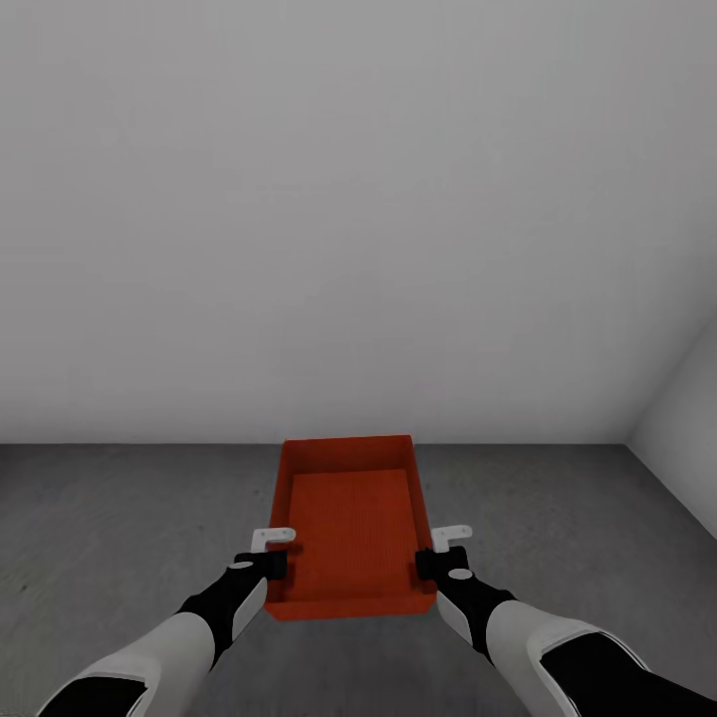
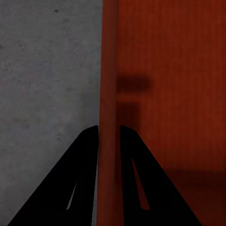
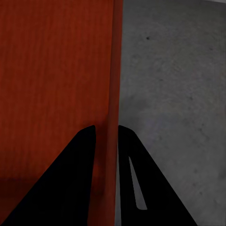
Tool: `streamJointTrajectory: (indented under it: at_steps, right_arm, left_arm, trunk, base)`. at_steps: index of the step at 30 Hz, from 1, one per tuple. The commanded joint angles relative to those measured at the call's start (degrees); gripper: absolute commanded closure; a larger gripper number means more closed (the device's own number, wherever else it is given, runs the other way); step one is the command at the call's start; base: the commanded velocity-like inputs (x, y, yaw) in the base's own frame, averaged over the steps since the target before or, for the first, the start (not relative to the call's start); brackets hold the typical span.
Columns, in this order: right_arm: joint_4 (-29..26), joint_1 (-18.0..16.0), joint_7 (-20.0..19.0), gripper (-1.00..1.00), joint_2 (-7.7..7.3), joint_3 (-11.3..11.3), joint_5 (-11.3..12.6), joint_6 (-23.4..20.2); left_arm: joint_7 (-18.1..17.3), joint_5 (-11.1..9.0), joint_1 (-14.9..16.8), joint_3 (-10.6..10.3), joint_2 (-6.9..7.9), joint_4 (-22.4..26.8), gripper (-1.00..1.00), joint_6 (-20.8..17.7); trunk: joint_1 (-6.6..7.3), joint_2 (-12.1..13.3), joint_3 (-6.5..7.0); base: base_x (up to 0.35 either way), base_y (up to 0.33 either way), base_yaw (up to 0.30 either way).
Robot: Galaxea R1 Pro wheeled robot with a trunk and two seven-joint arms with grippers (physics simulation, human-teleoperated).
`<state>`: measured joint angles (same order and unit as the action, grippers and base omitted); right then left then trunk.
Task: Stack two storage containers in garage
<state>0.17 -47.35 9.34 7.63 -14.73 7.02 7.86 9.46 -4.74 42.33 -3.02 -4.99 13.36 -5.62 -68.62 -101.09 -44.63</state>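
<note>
Head view: one orange-red bin (image 1: 351, 528) sits at lower centre of the frame, open top up, over the grey concrete floor (image 1: 110, 518). A plain white-grey wall (image 1: 329, 199) fills the upper frame, with a corner at right. The left gripper (image 1: 267, 558) is at the bin's left wall, the right gripper (image 1: 438, 556) at its right wall, both near the bin's near end. Whether the bin rests on the floor or hangs above it cannot be told.

Left wrist view: two black fingers (image 2: 70, 188) straddle the bin's wall (image 2: 109, 94), one outside, one inside, clamped on it. Floor lies at frame left.

Right wrist view: the fingers (image 3: 66, 188) likewise pinch the opposite wall (image 3: 113, 84). Floor lies at frame right.
</note>
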Motion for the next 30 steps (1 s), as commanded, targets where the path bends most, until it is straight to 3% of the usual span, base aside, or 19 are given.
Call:
streamJointTrajectory:
  at_steps: [1,30]
  right_arm:
    - [0.09,-0.03,-0.72,1.00,1.07,4.71,0.36,0.07]
    - [0.09,-0.03,-0.72,1.00,1.07,4.71,0.36,0.05]
  left_arm:
    - [1.88,0.96,0.03,2.25,-0.02,0.35,1.00,-0.09]
    - [1.88,0.96,0.03,2.29,-0.02,0.27,1.00,-0.10]
  trunk:
    - [-0.22,-0.44,-0.32]
    - [-6.59,-12.07,-8.19]
  base:
    - [0.000,0.000,0.000]
    - [0.000,0.000,0.000]
